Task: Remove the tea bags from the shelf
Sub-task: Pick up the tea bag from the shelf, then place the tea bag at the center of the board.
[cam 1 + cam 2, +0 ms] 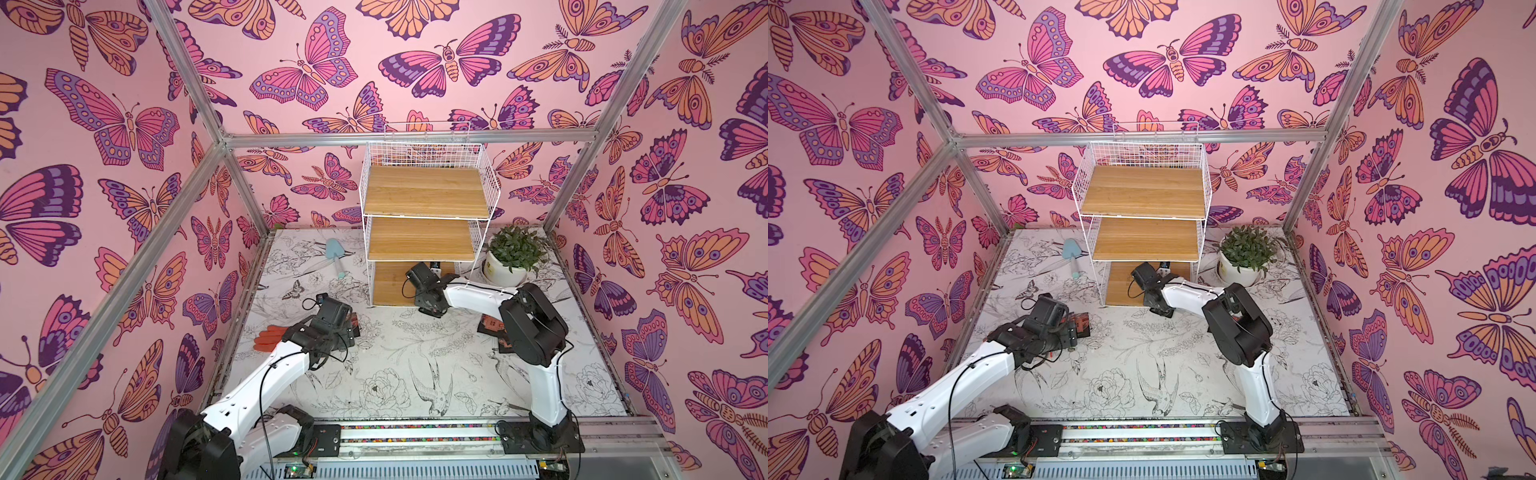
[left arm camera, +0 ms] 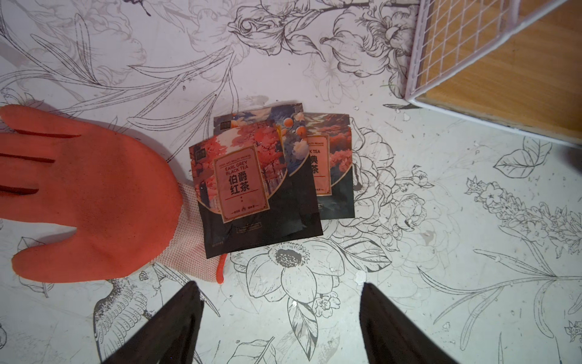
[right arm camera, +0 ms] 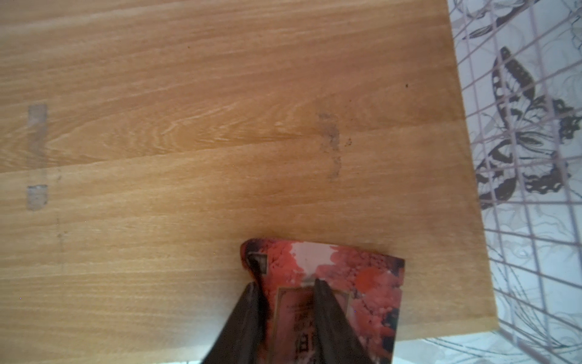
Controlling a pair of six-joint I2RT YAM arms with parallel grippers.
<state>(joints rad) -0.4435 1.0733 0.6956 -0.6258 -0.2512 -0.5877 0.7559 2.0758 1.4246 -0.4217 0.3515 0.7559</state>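
The shelf (image 1: pixel 424 191) (image 1: pixel 1142 191) stands at the back of the table, and its top and middle boards are bare. My right arm reaches under the middle board, over the bottom board (image 3: pixel 220 126). There my right gripper (image 3: pixel 285 282) is shut on a red-and-black tea bag (image 3: pixel 362 283), which bends up between the fingers near the board's front edge. A fanned pile of three tea bags (image 2: pixel 239 182) (image 1: pixel 1081 322) lies on the table left of the shelf. My left gripper (image 2: pixel 278 285) hangs open just above the table beside that pile, holding nothing. More tea bags (image 1: pixel 492 326) lie on the table under my right arm.
An orange rubber glove (image 2: pixel 88 195) (image 1: pixel 270 336) lies flat with its cuff under the pile. A potted plant (image 1: pixel 513 253) stands right of the shelf. A pale blue trowel (image 1: pixel 336 257) lies to its left. The shelf's wire corner (image 2: pixel 441 47) is near the pile.
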